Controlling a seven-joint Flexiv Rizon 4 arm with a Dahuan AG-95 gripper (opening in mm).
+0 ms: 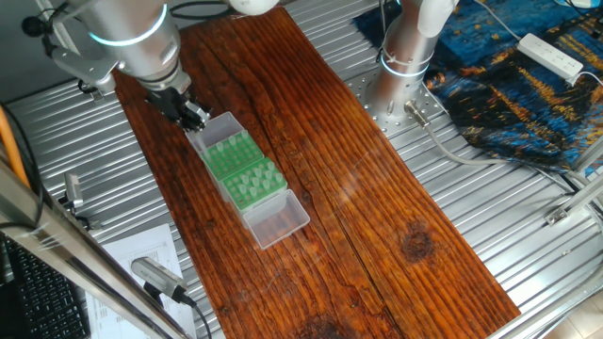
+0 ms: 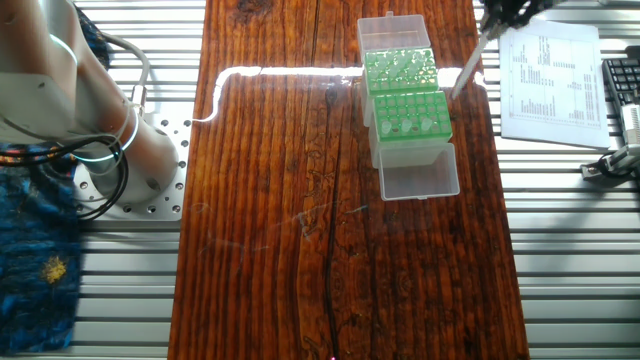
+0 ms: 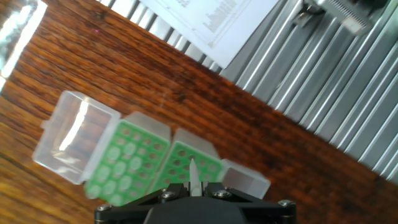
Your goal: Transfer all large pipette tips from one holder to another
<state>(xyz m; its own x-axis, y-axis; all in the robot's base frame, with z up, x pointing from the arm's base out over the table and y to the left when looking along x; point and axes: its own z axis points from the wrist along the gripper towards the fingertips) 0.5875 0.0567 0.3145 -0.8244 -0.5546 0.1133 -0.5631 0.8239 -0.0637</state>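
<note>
While the arm leans in over the wooden board's (image 1: 311,179) far-left corner, its gripper (image 1: 193,115) hangs above the two green racks (image 1: 243,169), pinching one of the large pipette tips (image 3: 194,179) point-down. Remaining tips sit in the racks near that long edge.

Green racks (image 2: 405,95), streaky red-brown wooden board (image 2: 290,230)

Dark reddish wood plank board (image 1: 320,179) laid on a ribbed metal tabletop (image 1: 490,207). Blue patterned cloth (image 1: 513,80) with a white power strip (image 1: 551,55) by one corner, printed sheet (image 2: 550,70) and black keyboard (image 2: 620,85) at another edge.
</note>
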